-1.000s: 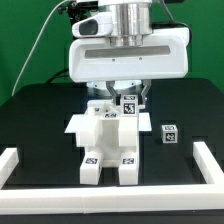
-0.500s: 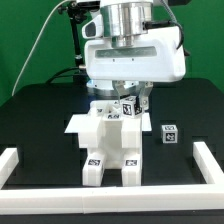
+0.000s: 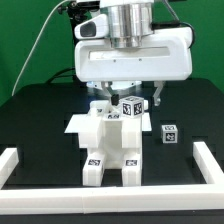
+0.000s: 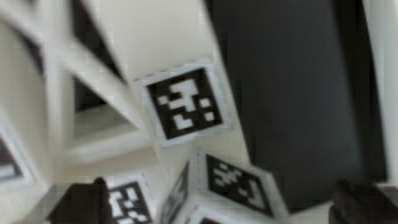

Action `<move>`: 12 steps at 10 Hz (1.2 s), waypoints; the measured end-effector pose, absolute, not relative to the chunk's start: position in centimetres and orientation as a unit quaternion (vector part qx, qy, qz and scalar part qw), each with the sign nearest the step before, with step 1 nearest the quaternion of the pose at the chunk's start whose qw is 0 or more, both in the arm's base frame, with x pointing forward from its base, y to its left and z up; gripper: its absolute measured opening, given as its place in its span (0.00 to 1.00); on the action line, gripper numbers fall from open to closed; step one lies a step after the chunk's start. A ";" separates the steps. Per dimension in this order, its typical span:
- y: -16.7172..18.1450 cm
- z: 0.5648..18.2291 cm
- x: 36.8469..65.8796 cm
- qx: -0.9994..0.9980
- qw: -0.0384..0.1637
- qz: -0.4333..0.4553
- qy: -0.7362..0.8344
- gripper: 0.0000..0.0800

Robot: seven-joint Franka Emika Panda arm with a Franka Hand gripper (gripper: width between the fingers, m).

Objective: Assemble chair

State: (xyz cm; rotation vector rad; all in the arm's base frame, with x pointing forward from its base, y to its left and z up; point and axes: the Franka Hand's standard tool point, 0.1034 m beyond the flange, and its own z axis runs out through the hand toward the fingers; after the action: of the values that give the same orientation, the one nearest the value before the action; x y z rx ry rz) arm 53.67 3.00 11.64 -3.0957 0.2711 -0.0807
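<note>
Ext view: chair (image 3: 108, 145) sits mid-surface (image 3: 40, 120), a partly joined white structure: flat slab w/ two blocky legs running toward 6 o'clock, each leg carrying a tag at its near end. At the chair's 12 o'clock end a small tagged block (image 3: 129, 106) stands a bit proud of the rest, touching the structure; can't tell if it's seated or just resting there. Arm (image 3: 130, 45) hangs directly over that end, its wide white housing leaving most of what's below in view. Fingers (image 3: 150, 97) show only as dark bits under the housing, just beside the block at abt 11 o'clock of it; can't tell whether they're spread, closed or gripping anything. A loose cube (image 3: 169, 134) w/ tags lies at 3 o'clock of the chair, apart from it, flat on the surface. White rail (image 3: 12, 160) edges the surface at 9, 6 and 3 o'clock. Wrist view: blurred, very close on white parts w/ angled struts; one big tag (image 4: 187, 103) faces the cam, two smaller tags (image 4: 237, 183) near it on adjoining faces, black surface beside them. Dark fingertips discernible at the bottom left and bottom right in that view.
</note>
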 end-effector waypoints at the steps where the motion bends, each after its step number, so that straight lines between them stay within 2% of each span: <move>1: 2.8 11.6 53.5 -0.998 0.015 -0.026 0.053 0.81; 3: 2.5 11.6 53.7 -0.999 0.008 -0.032 -0.041 0.81; 5: 0.8 11.7 54.8 -0.966 -0.012 -0.050 -0.255 0.81; 6: 0.6 11.8 55.0 -0.956 -0.015 -0.053 -0.287 0.81; 7: 0.8 11.7 54.9 -0.966 -0.013 -0.053 -0.253 0.81; 9: 0.7 11.7 54.9 -0.971 -0.012 -0.053 -0.233 0.49; 10: 0.7 11.7 54.9 -0.981 -0.009 -0.053 -0.186 0.49; 11: 0.7 11.7 54.9 -0.986 -0.008 -0.054 -0.156 0.35; 12: 0.7 11.7 54.9 -0.989 -0.006 -0.054 -0.137 0.35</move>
State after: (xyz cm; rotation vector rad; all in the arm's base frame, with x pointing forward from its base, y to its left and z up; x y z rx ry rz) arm 54.88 0.74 11.66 -3.1204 -0.4308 -0.1698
